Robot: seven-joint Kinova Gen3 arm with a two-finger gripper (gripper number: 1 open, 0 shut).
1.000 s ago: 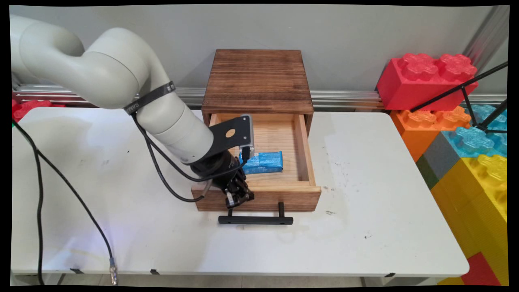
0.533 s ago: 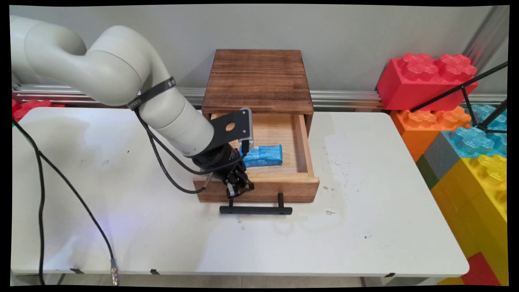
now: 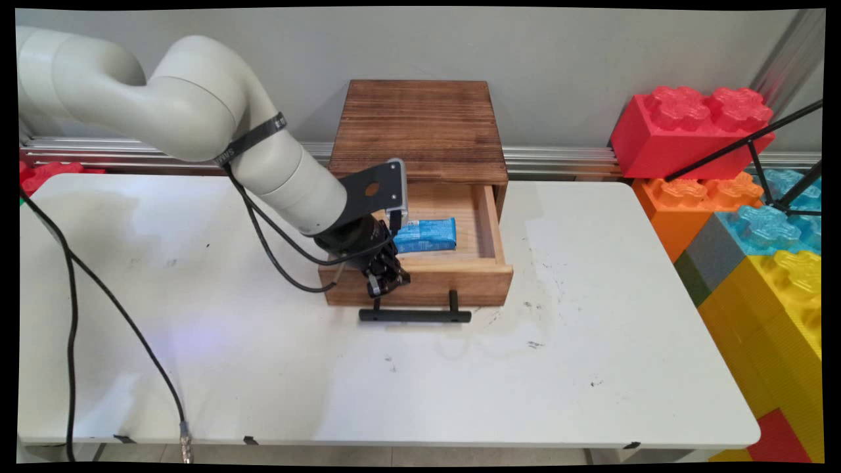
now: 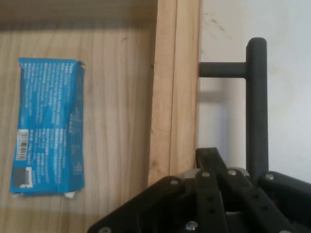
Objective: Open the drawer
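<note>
Off-white, rounded arm (image 3: 197, 112) with a black band (image 3: 253, 139) around it, loose black cables (image 3: 269, 243) hanging beneath, and a black gripper (image 3: 387, 289) of screwed linkage bars.

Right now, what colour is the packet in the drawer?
Blue, with a white label; the packet shows best in the hand view.

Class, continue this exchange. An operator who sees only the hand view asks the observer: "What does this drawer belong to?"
Observer: A dark-topped wooden cabinet at the table's far edge, by the wall. The drawer juts toward the near side.
Operator: Where along the handle is the claw?
Observer: The claw is over the black handle, at the end on the arm's side.
Operator: Anything beside the table?
Observer: Big toy bricks are stacked to the picture's right.
</note>
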